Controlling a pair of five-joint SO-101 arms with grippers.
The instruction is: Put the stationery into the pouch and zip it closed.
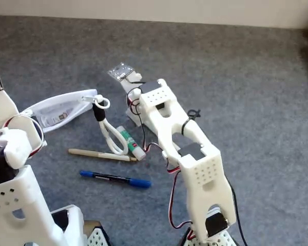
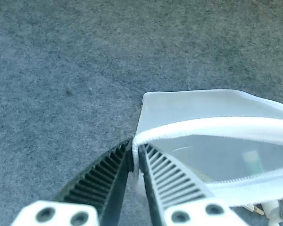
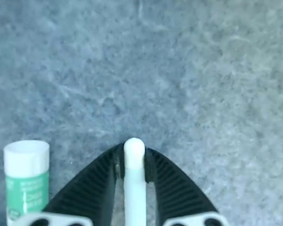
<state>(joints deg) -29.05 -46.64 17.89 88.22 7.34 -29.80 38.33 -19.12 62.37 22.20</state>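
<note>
Pouch [image 1: 61, 110] lay on gray carpet [image 1: 246, 77] toward the left in the high view. One end had a ring w/ a black-and-white strap [image 1: 112, 136] trailing from it toward the middle. My L gripper [image 2: 136, 155] had the other end: jaws nearly together, pinched on the pouch's white zip edge at the corner. From my L wrist the two zip edges stood apart, so the mouth was open. My R gripper [image 3: 133, 157] was clamped narrow on a white stick [image 3: 134, 188] w/ a rounded tip, one jaw each side, the tip pointing out over the carpet. Glue stick [image 3: 27, 176], white cap and green label, lay just beside the R gripper, not touching it. In the high view it sat against the strap loop, w/ my R arm [image 1: 185, 143] stretched over that spot from the near edge. Pencil [image 1: 100, 154] lay across the loop's near end, close to the glue. Blue pen [image 1: 115, 179] lay apart from them, closer to the arm bases, approx. parallel to the pencil. Glue, pencil and pen were all outside the pouch.
</note>
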